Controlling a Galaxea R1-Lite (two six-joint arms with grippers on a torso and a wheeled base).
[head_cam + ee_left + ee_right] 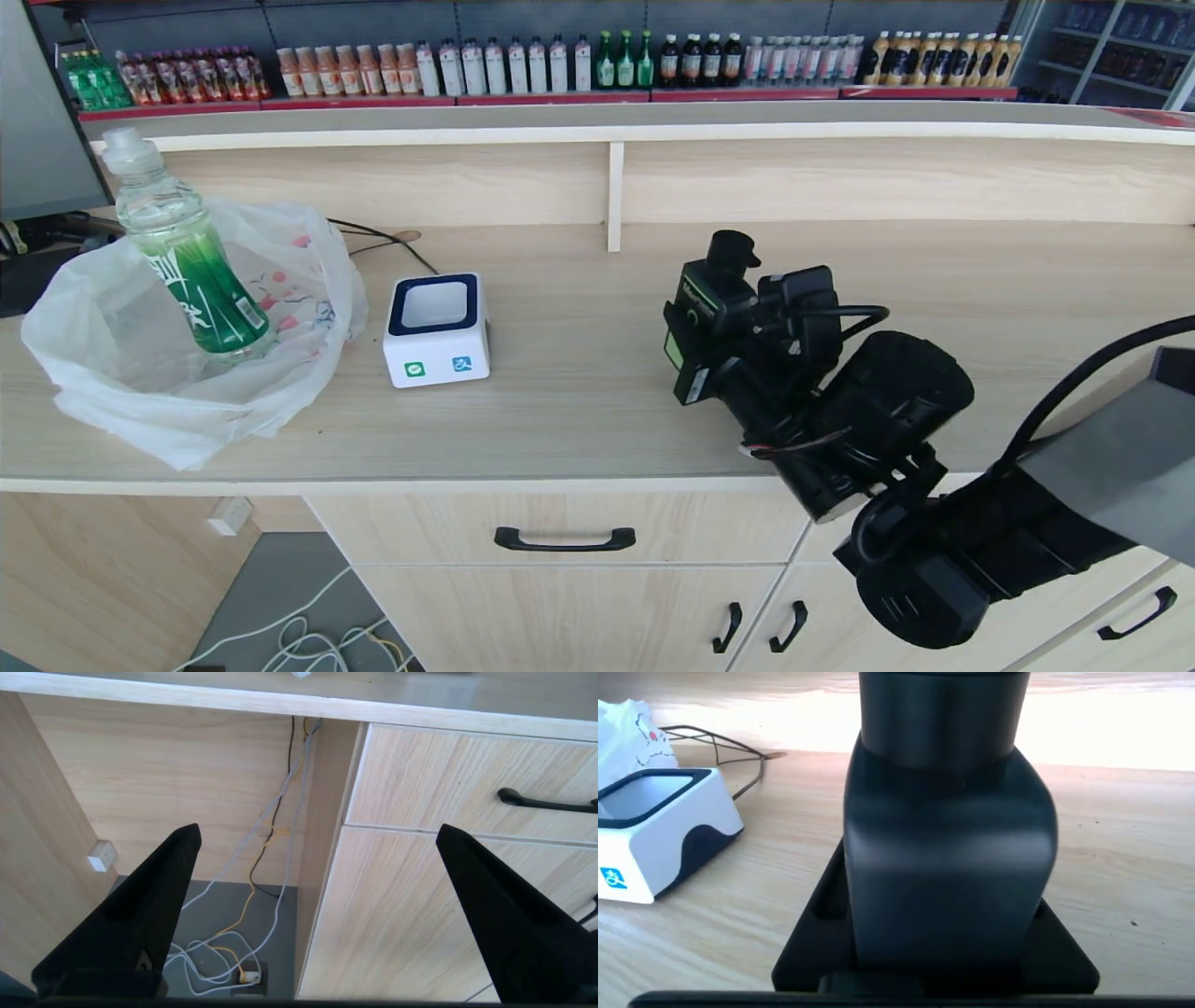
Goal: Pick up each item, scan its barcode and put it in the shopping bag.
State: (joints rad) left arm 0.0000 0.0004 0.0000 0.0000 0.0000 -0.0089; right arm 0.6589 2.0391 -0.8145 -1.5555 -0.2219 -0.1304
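The bottle [191, 271] stands inside the shopping bag [112, 373] at the left end of the tabletop [597, 420]. It leans, neck tipped toward the far left, and its green label and cap rise above the crumpled plastic. Just beside the bag's right edge sits the white scanner [436, 329], window facing up.

Well to the right of the scanner, the right tool [700, 327] hangs high over the tabletop. Its own wrist camera shows a dark block [948, 849] between its fingers, with the scanner [654, 835] off to one side. It is partly closed, most likely holding that block.

The left tool [316, 831] is out in front of the tabletop edge, above its height, spread wide and empty. It faces the cabinet front, with a drawer handle [547, 801] to one side and loose cables [224, 952] on the floor.

With this item already bagged, the step in hand looks like moving the next one, already held in the right tool. The bottle is only propped by soft plastic and will likely topple if the bag is tugged. Any move near it should come from above, not across the bag's rim. The right arm should also keep clear of the scanner when it travels.
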